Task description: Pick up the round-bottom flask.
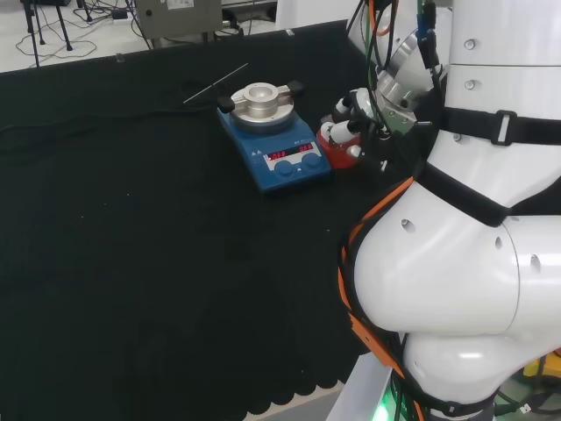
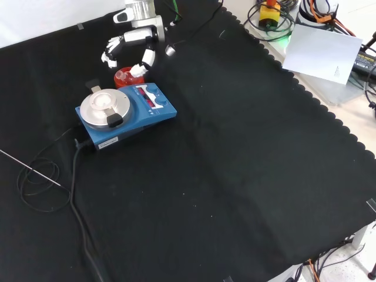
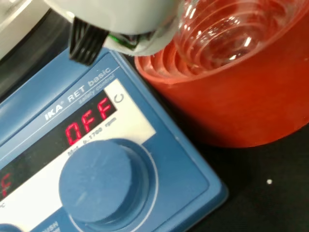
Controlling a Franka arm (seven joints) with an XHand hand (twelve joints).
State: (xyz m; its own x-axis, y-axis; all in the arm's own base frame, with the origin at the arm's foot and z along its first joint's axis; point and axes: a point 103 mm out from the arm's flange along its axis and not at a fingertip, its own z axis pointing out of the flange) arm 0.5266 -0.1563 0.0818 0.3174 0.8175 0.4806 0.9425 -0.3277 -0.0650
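Note:
The round-bottom flask (image 3: pixel 217 34) is clear glass, and its bulb rests in a red ribbed ring stand (image 3: pixel 241 96). This stand (image 1: pixel 336 151) sits on the cloth just right of the blue hotplate in the head view. The black and white hand (image 1: pixel 355 118) hovers over the stand (image 2: pixel 123 77). In the front view the hand (image 2: pixel 134 40) has its fingers (image 2: pixel 110 51) and thumb spread apart above the stand, bent but closed on nothing. The flask's neck is too faint to make out in the head and front views. A blurred white part of the hand (image 3: pixel 125 19) lies close to the glass.
A blue hotplate stirrer (image 1: pixel 280 162) with a round metal top (image 2: pixel 104 104) stands right against the stand. Its black cable (image 2: pixel 76 176) trails over the cloth toward the front view's bottom left. A thin metal rod (image 1: pixel 215 83) lies behind the hotplate.

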